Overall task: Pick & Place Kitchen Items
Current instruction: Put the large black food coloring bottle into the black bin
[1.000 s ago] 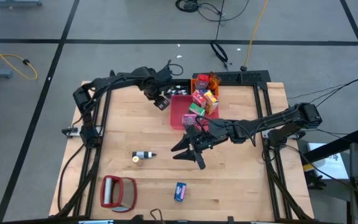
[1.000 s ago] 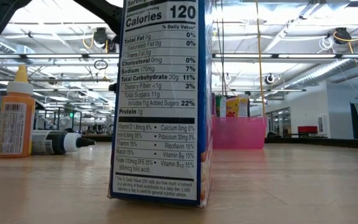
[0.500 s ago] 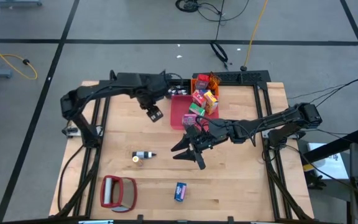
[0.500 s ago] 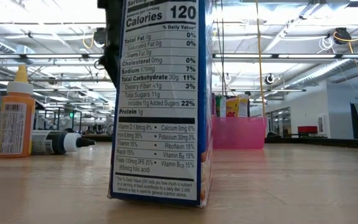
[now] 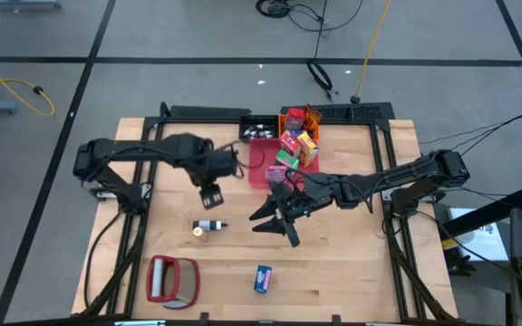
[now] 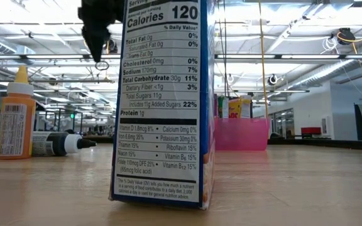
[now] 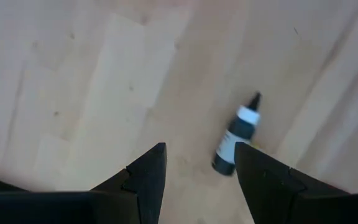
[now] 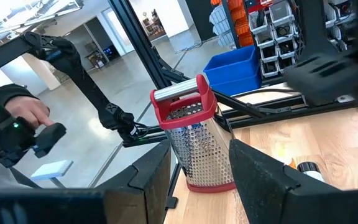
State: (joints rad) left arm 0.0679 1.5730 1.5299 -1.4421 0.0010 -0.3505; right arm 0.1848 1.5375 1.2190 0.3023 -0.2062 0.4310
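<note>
Bottle (image 7: pixel 237 134) on table, just beyond open left gripper (image 7: pixel 196 167)

A pale wooden worktop (image 5: pixel 333 263) with a black metal frame (image 5: pixel 202 112) stood on a grey floor (image 5: pixel 152 32) crossed by dark lines. Cables lay on the floor beyond the far edge: a yellow cable (image 5: pixel 370 41) and a black cable (image 5: pixel 320 77). At table height, the room behind was a large open hall with a white ceiling (image 6: pixel 281 25), long strip lights (image 6: pixel 43 56) and exposed pipes. Farther off stood a blue bin (image 8: pixel 238 65) and shelves of orange and grey storage bins (image 8: pixel 253 18). A person's hand (image 8: pixel 27 112) showed at one side, holding a dark device.
</note>
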